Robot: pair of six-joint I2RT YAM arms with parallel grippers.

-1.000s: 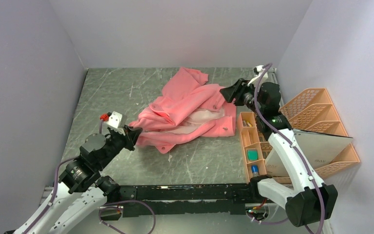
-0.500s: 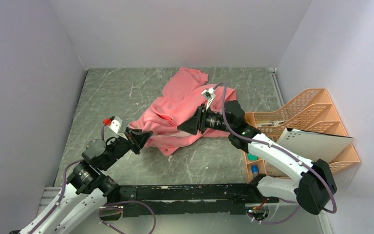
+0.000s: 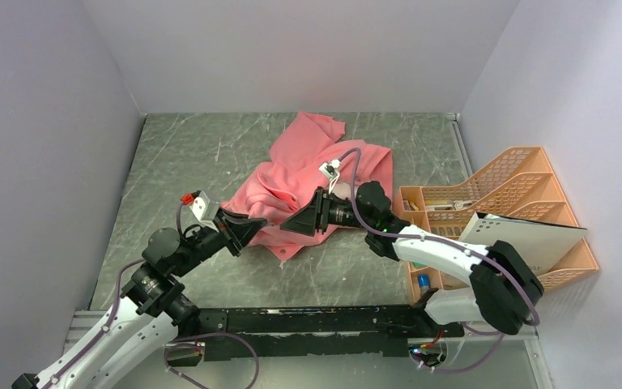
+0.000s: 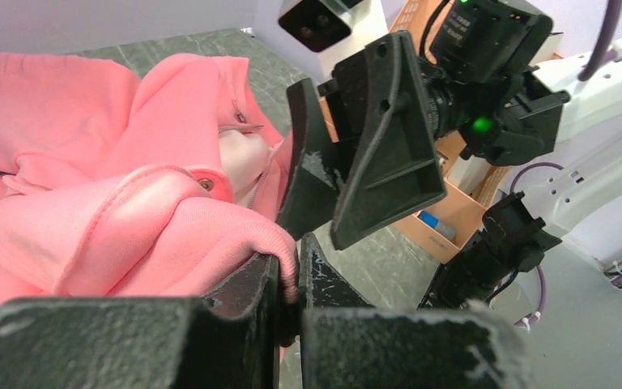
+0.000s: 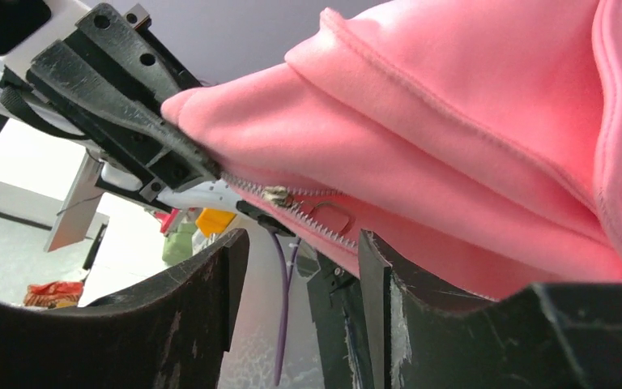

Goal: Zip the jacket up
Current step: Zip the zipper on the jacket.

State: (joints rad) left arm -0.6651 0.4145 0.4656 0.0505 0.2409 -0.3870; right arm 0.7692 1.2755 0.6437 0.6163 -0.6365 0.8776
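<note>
At worktop (image 3: 194,154) ctr, the pink jacket (image 3: 316,174) lies crumpled. Left fingers (image 4: 247,296) pinch its near edge by the zipper; right fingers (image 5: 186,292) stand spread w/ the zipper pull (image 5: 276,194) just ahead of their tips.

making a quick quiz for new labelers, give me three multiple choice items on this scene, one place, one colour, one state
1. Where is the rack? A right of the jacket B left of it C on it
2. Jacket colour? A blue B pink C green
3. The left gripper is: A open B shut on the jacket C shut on the rack
Answers: 1 A, top view shows it past the jacket's right edge; 2 B, pink in every view; 3 B, cloth sits pinched in its jaws.
</note>
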